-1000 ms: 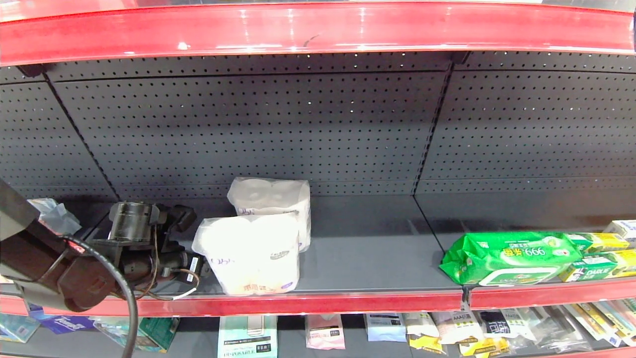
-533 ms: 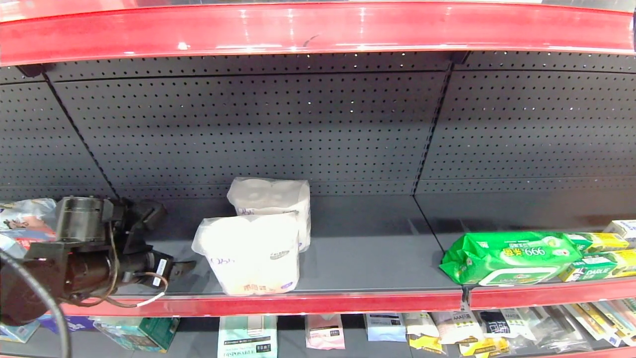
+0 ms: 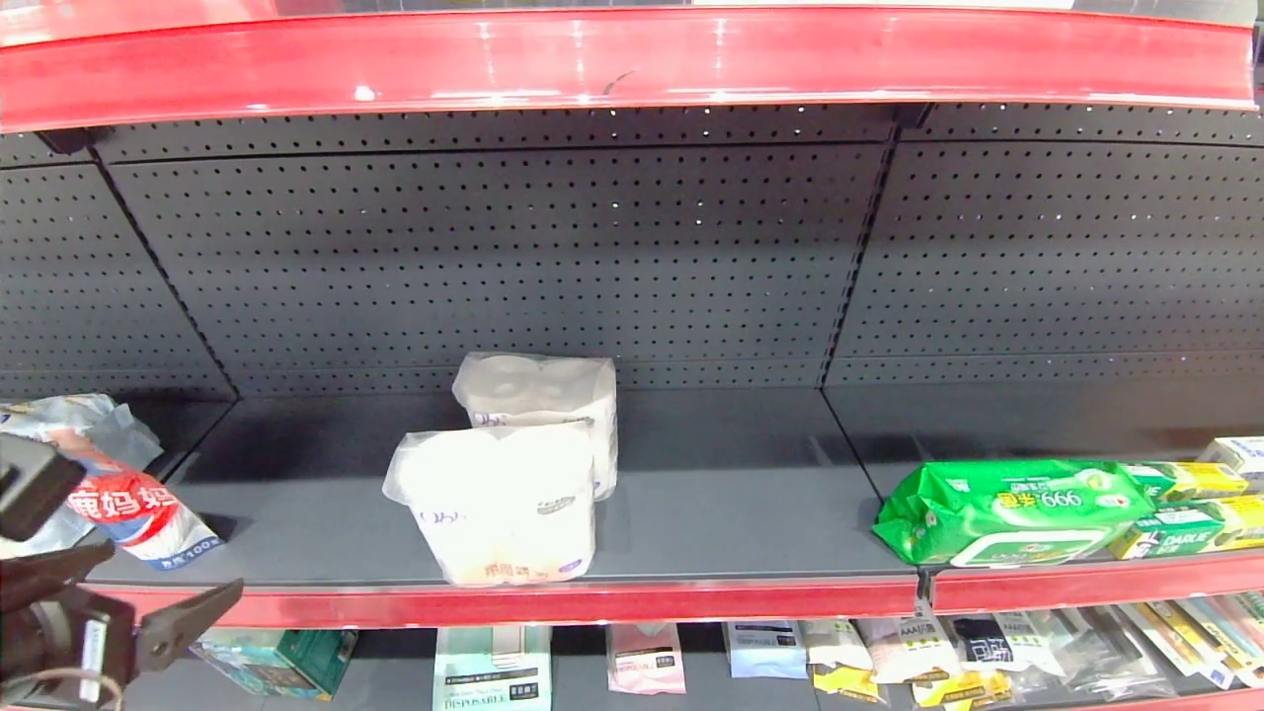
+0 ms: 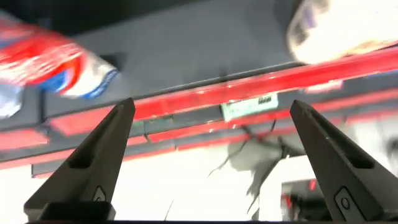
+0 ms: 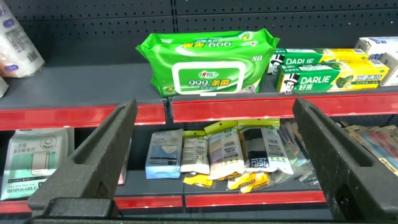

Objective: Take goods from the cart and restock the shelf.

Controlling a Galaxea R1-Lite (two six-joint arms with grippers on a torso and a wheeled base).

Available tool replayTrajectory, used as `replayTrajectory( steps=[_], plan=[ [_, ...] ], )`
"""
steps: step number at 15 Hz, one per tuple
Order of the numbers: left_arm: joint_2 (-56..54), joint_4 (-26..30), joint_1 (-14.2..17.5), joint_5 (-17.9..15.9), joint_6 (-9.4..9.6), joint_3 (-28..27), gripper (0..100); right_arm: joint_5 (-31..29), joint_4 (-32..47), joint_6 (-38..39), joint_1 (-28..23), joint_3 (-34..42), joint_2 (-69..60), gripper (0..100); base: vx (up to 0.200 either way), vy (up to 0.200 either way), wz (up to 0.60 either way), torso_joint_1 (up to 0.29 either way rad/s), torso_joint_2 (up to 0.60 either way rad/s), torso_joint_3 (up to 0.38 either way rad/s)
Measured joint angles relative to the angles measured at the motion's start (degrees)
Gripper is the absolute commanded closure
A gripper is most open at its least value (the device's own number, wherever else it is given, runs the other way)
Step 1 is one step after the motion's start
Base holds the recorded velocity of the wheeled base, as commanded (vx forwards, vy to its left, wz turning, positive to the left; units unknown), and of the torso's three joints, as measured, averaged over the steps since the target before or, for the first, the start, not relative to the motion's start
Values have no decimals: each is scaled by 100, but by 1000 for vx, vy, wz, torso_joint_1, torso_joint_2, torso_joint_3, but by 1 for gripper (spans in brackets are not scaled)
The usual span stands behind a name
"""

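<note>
Your left gripper (image 4: 211, 104) hangs low at your left, jaws wide apart; your right gripper (image 5: 214, 102) gapes too, apparently level.

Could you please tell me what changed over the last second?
The left hand has pulled back from beside the front toilet-roll pack, off the shelf toward the robot's left, open and empty. That pack, the rear pack and the green wipes stayed put.

green wipes pack (image 3: 1012, 512) | toothpaste boxes (image 3: 1175, 531) beside | sachets (image 3: 894, 647) below, perhaps masks
</note>
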Motion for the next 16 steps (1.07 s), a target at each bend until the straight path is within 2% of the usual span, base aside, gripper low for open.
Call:
replayTrajectory(
  steps=[2, 4, 6, 8, 9, 11, 14, 16],
  plan=[
    [-1143, 344, 28, -38, -299, 168, 0, -2, 0, 0, -5, 0, 0, 0, 0, 0, 0, 0, 0, 0],
    [-2238, 540, 37, -66, -696, 405, 0, 0, 0, 0, -2, 0, 0, 0, 0, 0, 0, 0, 0, 0],
    [-3195, 619, 37, -82, -884, 750, 0, -2, 0, 0, 0, 0, 0, 0, 0, 0, 0, 0, 0, 0],
    [-4113, 636, 9, -39, -945, 1248, 0, -2, 0, 0, -5, 0, 0, 0, 0, 0, 0, 0, 0, 0],
    [-4472, 612, -7, 101, -975, 1571, 0, 0, 0, 0, -5, 0, 0, 0, 0, 0, 0, 0, 0, 0],
    [-4901, 316, -30, 634, -1182, 1957, 0, 0, 0, 0, -5, 0, 0, 0, 0, 0, 0, 0, 0, 0],
    [-5154, 73, -44, 422, -1097, 2258, 0, 0, 0, 0, -2, 0, 0, 0, 0, 0, 0, 0, 0, 0],
    [-5215, 73, -50, 411, -1112, 2334, 0, 15, 0, -21, 0, 0, 0, 0, 0, 0, 0, 0, 0, 0]
  ],
)
